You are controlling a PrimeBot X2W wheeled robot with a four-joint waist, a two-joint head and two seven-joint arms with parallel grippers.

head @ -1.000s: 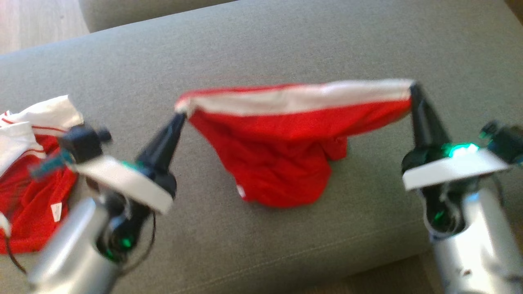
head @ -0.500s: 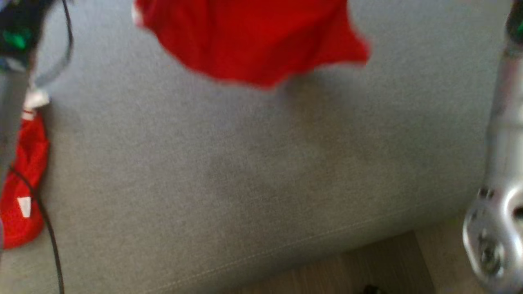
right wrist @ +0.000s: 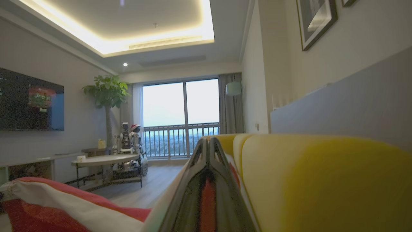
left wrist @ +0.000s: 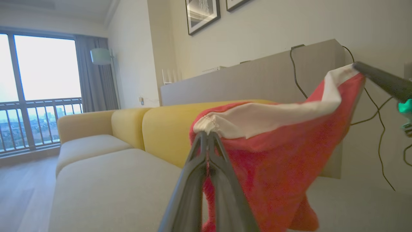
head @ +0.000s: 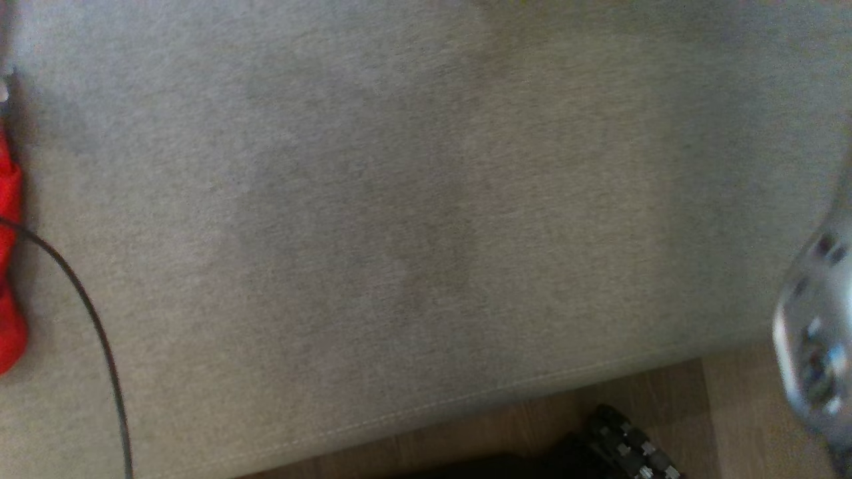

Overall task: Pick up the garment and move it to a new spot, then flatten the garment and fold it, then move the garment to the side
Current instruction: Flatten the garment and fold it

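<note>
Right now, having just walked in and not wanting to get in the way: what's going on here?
The robot holds a red garment up by its white band, stretched between both arms: the left jaws are shut on one end, the right jaws on the other. It hangs over the grey sofa seat, not yet laid flat. Another red garment lies further left on the seat.
</note>
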